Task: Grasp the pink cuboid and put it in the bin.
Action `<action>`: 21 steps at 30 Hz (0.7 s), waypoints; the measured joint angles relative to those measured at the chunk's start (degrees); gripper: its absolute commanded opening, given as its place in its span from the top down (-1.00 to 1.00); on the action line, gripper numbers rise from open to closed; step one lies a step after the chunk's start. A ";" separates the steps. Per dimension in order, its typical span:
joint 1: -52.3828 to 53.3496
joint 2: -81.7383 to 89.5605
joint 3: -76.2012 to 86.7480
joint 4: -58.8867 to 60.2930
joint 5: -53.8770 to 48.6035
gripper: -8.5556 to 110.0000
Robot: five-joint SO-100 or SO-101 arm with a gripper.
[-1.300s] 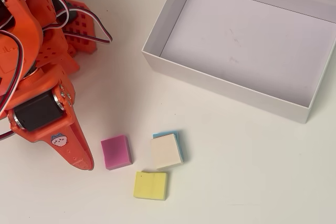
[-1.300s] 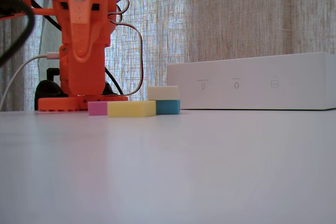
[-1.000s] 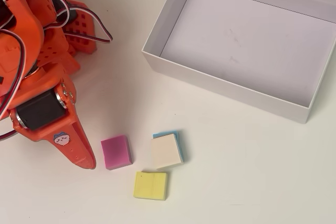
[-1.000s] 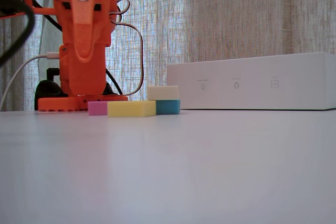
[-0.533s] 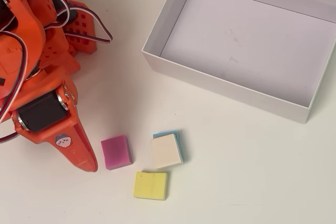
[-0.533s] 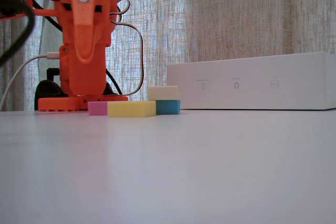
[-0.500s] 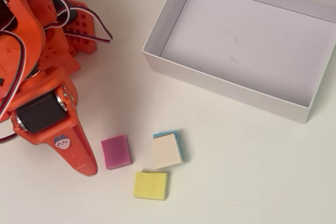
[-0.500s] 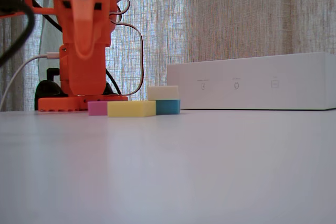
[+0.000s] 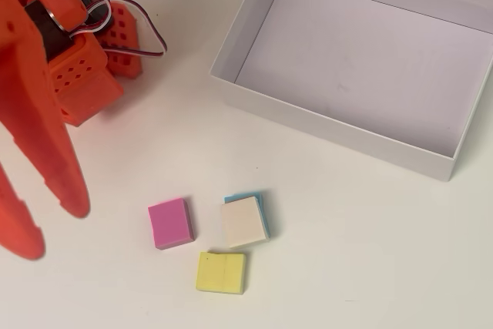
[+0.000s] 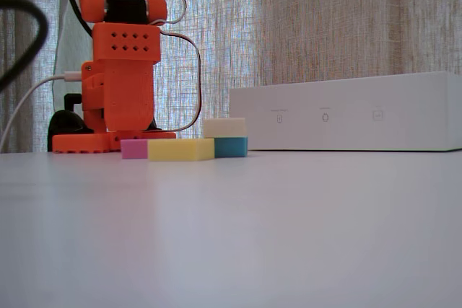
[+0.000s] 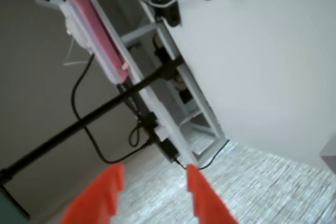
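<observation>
The pink cuboid (image 9: pixel 170 223) lies flat on the white table, beside a cream-topped blue block (image 9: pixel 246 221) and a yellow block (image 9: pixel 221 272). In the fixed view the pink cuboid (image 10: pixel 133 149) peeks out left of the yellow block (image 10: pixel 180 150). The bin (image 9: pixel 254 13) is a shallow white box at the overhead view's top right, with nothing in it; its side wall (image 10: pixel 346 113) fills the right of the fixed view. My orange gripper (image 9: pixel 52 230) hangs open at the overhead view's left edge, left of the pink cuboid and apart from it. In the wrist view the gripper (image 11: pixel 152 174) holds nothing.
The orange arm base (image 10: pixel 112 138) with its red and white wires (image 9: pixel 127 32) stands behind the blocks. The wrist view looks off the table at a shelf frame (image 11: pixel 157 103) and a wall. A curtain backs the fixed view.
The arm's front part with the sticker, which hung before the base, has lifted up out of the fixed view. The blocks and the bin have not moved.
</observation>
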 measured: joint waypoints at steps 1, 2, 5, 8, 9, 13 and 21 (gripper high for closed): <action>-0.79 -1.85 -2.46 2.20 1.67 0.56; -1.76 -3.69 -4.66 4.39 2.90 0.53; -4.39 -7.56 -7.65 10.28 6.77 0.51; -5.01 -10.81 -7.82 14.06 10.55 0.51; -5.01 -11.87 -7.73 14.94 11.69 0.51; -4.92 -16.44 -5.10 16.52 15.64 0.51; -4.92 -23.38 4.13 15.29 18.81 0.49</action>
